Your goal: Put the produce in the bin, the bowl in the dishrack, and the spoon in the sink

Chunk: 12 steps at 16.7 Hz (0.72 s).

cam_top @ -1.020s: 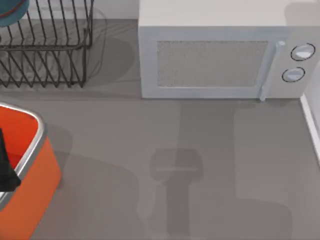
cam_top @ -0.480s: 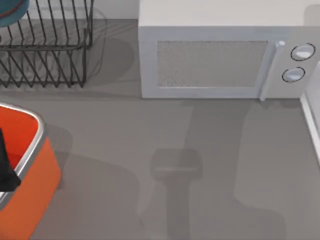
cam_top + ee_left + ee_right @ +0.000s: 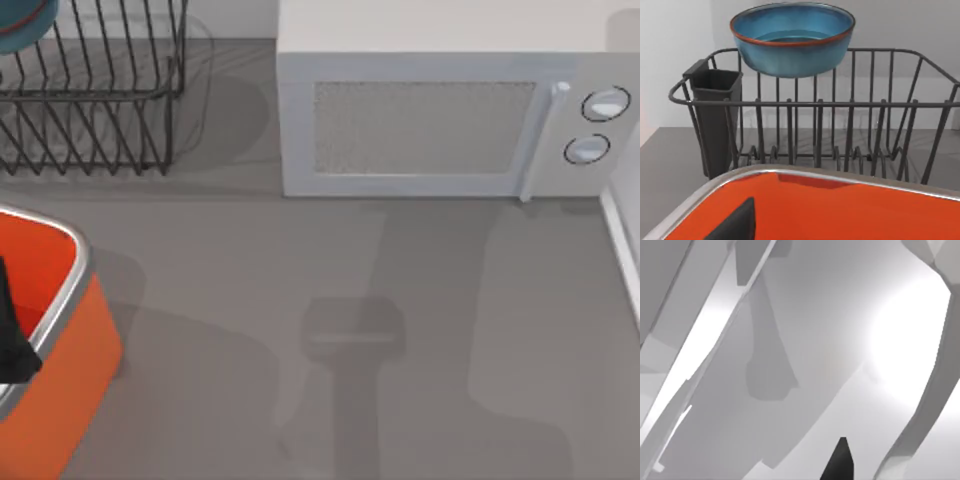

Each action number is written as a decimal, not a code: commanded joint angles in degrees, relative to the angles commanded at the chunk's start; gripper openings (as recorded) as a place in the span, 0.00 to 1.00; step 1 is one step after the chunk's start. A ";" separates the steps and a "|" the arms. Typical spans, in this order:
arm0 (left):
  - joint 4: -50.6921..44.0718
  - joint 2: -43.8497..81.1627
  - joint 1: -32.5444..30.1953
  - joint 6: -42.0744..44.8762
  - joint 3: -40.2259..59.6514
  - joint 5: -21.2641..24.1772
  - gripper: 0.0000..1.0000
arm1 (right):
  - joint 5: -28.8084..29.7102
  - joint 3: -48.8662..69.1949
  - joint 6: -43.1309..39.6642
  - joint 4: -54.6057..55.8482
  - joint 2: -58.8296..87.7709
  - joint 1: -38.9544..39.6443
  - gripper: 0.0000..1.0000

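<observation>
Left hand hangs just inside the bin, w/ the left arm over the bin's opening at 9 o'clock of the top view. Can't tell if that hand is released or clenched, or if it carries anything. The bin's orange inner wall and silver rim fill the near part of the left wrist view.

Bowl is upright and high on the dishrack, at the top wires, approx 11 o'clock in the top view. That part of the task looks done, tho whether it's properly seated btwn the bars I can't say. A dark utensil cup hangs on one end of the rack.

Right hand faces pale, slanted surfaces. Can't tell what they are, nor whether the hand is released or clenched. Microwave sits at 12–1 o'clock, w/ bare counter in front of it.

My read: the step in hand is the bin drop or the exit from it. To do it well:
- if sth is held, let go low and well inside the rim, not over the edge, so a round fruit can't bounce out
- lift straight up first; clear the silver rim before any sideways swing
- keep away from the rack at 11 o'clock, as a knock there could unseat the bowl
</observation>
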 joint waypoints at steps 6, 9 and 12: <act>0.00 0.00 0.00 0.00 0.00 0.00 1.00 | 0.00 0.00 0.00 0.00 0.00 0.00 0.98; 0.00 0.00 0.00 0.00 0.00 0.00 1.00 | 0.00 0.00 0.00 0.00 0.00 0.00 1.00; 0.00 0.00 0.00 0.00 0.00 0.00 1.00 | 0.00 0.00 0.00 0.00 0.00 0.00 1.00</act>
